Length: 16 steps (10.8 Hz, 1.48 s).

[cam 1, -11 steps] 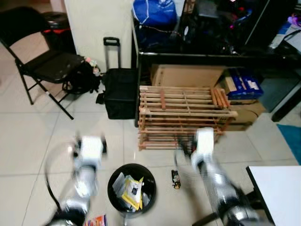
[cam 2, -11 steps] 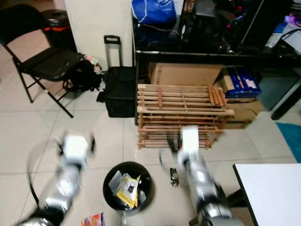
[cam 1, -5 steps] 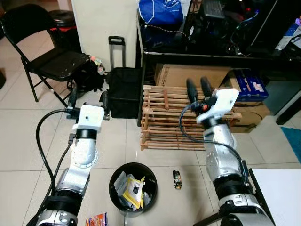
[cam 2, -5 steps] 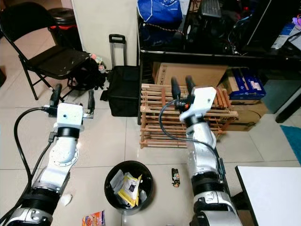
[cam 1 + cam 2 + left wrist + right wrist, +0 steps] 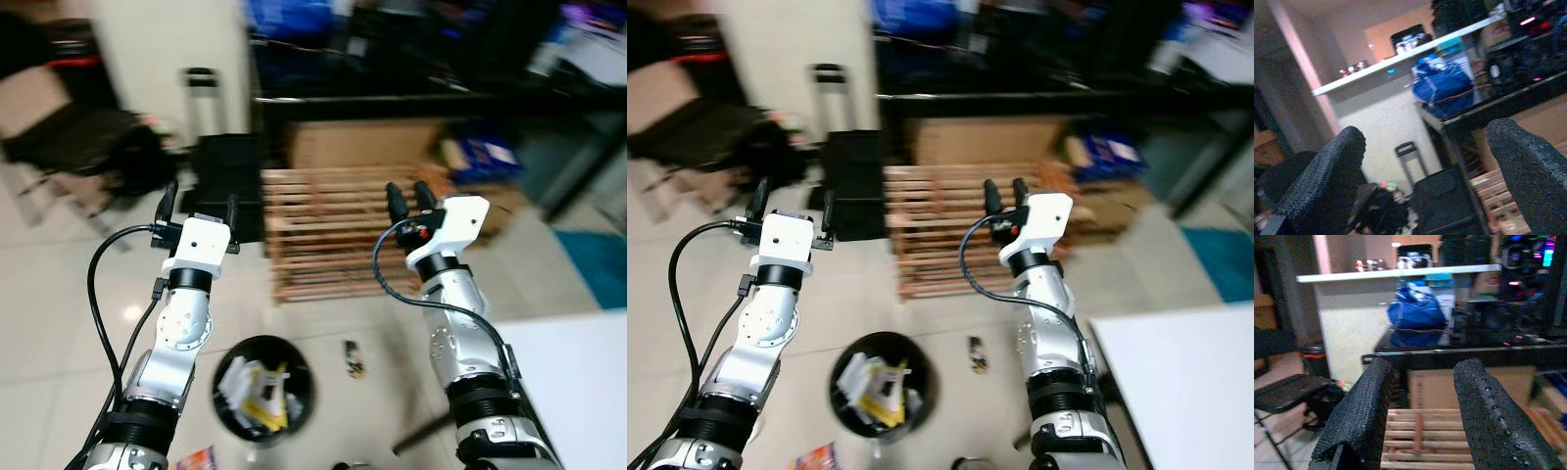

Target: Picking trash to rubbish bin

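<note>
No readable text, labels or numbers, all views too blurred

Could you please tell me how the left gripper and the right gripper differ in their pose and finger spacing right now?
The left gripper has its fingers spread wide apart, while the right gripper has its fingers close together with a narrow gap. The left gripper is raised in front of the black suitcase; the right gripper is raised in front of the wooden rack. Both point up and forward, and both are empty.

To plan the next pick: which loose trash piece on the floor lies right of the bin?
The small dark wrapper, right of the round black rubbish bin; the colourful packet lies at its lower left.
</note>
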### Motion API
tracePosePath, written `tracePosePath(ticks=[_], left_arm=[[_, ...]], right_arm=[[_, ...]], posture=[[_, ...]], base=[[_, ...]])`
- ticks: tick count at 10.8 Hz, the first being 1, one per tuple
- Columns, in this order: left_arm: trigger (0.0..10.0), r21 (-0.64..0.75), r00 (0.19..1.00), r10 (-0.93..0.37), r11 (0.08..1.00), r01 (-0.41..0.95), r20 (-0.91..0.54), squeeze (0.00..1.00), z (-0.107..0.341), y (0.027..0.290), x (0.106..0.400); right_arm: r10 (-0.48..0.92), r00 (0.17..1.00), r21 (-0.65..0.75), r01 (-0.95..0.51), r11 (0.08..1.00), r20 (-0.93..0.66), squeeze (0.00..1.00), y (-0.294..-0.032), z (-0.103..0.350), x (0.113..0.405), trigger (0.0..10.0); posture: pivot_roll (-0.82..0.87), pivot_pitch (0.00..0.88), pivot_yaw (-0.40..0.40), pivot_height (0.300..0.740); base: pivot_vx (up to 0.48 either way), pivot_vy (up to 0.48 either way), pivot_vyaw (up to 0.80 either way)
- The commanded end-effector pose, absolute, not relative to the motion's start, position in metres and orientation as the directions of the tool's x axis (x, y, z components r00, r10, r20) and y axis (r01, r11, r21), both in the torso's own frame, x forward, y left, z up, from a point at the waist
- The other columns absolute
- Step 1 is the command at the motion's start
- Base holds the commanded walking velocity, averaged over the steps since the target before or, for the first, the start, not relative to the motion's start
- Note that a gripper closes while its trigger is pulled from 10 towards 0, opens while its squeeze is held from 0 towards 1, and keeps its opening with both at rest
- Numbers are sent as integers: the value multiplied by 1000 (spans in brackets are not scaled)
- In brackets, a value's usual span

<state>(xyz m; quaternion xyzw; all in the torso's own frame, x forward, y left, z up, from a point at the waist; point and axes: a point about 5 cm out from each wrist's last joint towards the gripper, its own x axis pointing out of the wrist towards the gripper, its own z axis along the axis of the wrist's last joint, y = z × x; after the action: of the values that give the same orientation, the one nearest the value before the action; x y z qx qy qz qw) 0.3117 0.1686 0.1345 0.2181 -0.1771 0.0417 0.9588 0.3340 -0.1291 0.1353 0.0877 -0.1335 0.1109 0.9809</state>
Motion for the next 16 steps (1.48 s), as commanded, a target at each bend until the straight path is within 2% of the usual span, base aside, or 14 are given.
tracePosePath(ticks=[1, 9, 12, 13, 15, 16], left_arm=[[10000, 414, 934, -20, 900, -139, 356, 0, 137, 165, 311], [10000, 471, 946, -113, 881, -46, 304, 0, 131, 150, 307], [10000, 461, 952, -80, 885, -69, 296, 0, 131, 153, 309], [10000, 469, 953, -68, 879, -82, 294, 137, 131, 154, 310], [10000, 456, 954, -64, 887, -80, 293, 0, 132, 154, 310], [10000, 462, 955, -68, 884, -77, 289, 0, 132, 153, 310]], right_arm=[[182, 939, 143, -231, 962, 291, 0, -132, 139, 333, 10000], [155, 952, 151, -199, 968, 265, 0, -130, 137, 330, 10000], [147, 953, 151, -192, 970, 265, 0, -131, 136, 329, 10000], [146, 953, 151, -190, 970, 264, 0, -131, 136, 329, 10000], [143, 955, 152, -187, 971, 261, 0, -132, 136, 329, 10000], [142, 955, 153, -186, 971, 260, 0, -133, 136, 330, 10000]], posture=[[23, 32, -56, 740], [19, 0, -32, 740], [20, 0, -29, 740], [20, 0, -29, 740], [19, 1, -34, 740], [21, 8, -37, 740]], base=[[0, 0, -788], [0, 0, -788], [0, 0, -788], [0, -480, -788], [0, -240, -788], [0, 0, -788]])
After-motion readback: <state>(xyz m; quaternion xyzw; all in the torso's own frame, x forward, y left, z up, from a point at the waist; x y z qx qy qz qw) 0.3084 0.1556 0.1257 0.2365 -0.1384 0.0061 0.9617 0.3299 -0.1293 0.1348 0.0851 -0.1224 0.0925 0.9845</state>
